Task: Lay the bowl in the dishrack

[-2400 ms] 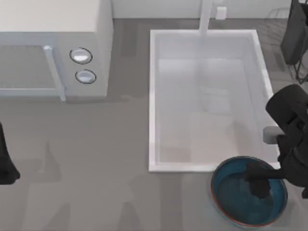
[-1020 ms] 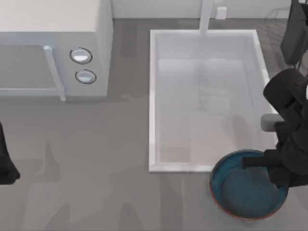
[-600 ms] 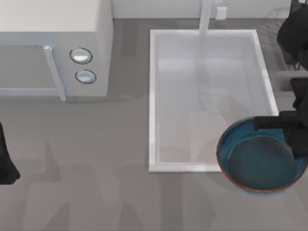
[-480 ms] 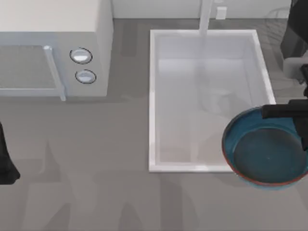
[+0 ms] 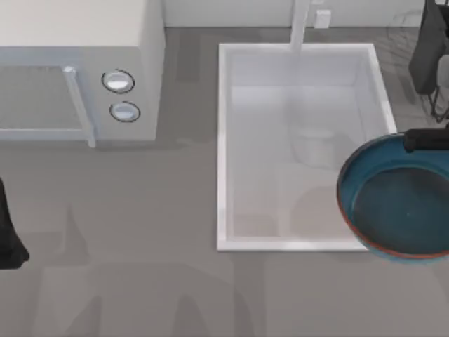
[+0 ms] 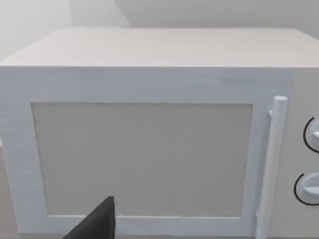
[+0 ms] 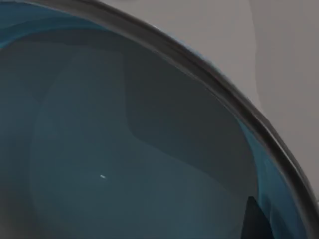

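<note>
Bowl's up in the air, riding toward the rack

The right tool (image 5: 419,141) is pinched on the far rim of the bowl (image 5: 400,200), which hangs over the sink's (image 5: 223,140) right edge, probably lifted to clear that wall on the way to the dishrack (image 5: 405,24) in the far right corner. Glossy teal inside, thin reddish-brown rim, shallow and round. The left tool (image 5: 7,242) sits parked at the surface's (image 5: 140,281) left edge; can't tell its grip.

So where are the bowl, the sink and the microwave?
bowl (image 5: 400,210): top view, on its inner floor.
sink (image 5: 223,140): top view, on its left rim.
microwave (image 6: 149,84): left wrist view, on its front above the door.
</note>
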